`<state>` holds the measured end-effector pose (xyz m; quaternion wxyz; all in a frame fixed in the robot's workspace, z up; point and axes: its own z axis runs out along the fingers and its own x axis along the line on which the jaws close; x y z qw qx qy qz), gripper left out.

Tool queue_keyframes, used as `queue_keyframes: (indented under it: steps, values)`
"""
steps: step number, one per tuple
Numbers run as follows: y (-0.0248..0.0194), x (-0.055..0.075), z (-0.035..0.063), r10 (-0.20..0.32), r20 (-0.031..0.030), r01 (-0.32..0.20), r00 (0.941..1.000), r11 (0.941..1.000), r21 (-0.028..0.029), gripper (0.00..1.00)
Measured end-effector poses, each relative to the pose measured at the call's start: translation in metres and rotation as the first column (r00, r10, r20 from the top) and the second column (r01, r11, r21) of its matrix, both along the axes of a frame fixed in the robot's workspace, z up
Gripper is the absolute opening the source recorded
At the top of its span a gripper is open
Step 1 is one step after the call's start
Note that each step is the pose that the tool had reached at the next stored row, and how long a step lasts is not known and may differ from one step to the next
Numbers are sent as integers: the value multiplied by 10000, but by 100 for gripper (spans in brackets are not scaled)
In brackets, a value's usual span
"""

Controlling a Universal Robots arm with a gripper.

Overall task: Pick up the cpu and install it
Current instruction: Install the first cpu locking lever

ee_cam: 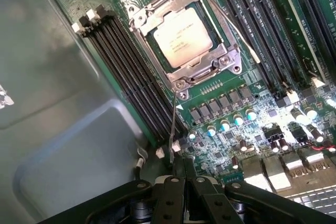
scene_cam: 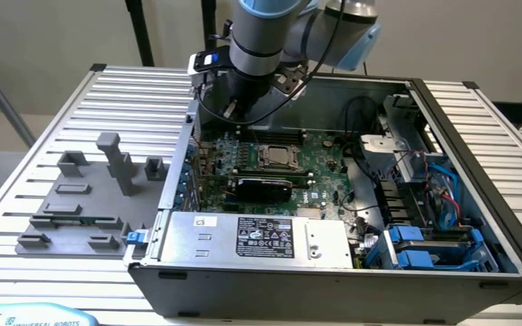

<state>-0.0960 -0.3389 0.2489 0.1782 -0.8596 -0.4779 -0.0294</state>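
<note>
The cpu (ee_cam: pixel 182 36), a small square chip with a silvery-beige top, lies flat in the black socket under its metal frame (ee_cam: pixel 185 72) on the green motherboard. In the exterior view the cpu (scene_cam: pixel 277 155) sits mid-board inside the open computer case. My gripper (ee_cam: pixel 184 174) hovers beside the socket with its dark fingers (ee_cam: pixel 169 190) pressed together, and nothing shows between them. A thin wire lever (ee_cam: pixel 173 121) runs from the socket's corner to just in front of the fingertips. I cannot tell whether it touches them. The arm's wrist (scene_cam: pixel 247 75) hangs over the back of the case.
Black memory slots (ee_cam: pixel 123 72) run alongside the socket, next to the grey case wall (ee_cam: pixel 58 103). A grey power-supply box (scene_cam: pixel 256 236) fills the case's front. Drive bays with blue cables (scene_cam: pixel 429 204) are on the exterior view's right. A grey parts fixture (scene_cam: pixel 84 197) lies on the slatted table.
</note>
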Motion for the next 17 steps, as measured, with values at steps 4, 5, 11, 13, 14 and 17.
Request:
queue_keyframes:
  steps: [4, 5, 11, 13, 14, 17]
  values:
    - [-17, 94, 34, 0, 1, 0, 10000, 10000, 1, 11]
    - [-22, 116, 35, -1, 2, 1, 10000, 10000, 3, 11]
    - [-50, 293, 36, 0, 1, 0, 10000, 10000, 10, 11]
    - [-58, 373, 36, 0, 0, 0, 10000, 10000, 17, 11]
    - [-63, 415, 36, -1, 0, 1, 10000, 10000, 21, 11]
    - [-76, 538, 36, -1, 1, 1, 10000, 10000, 33, 11]
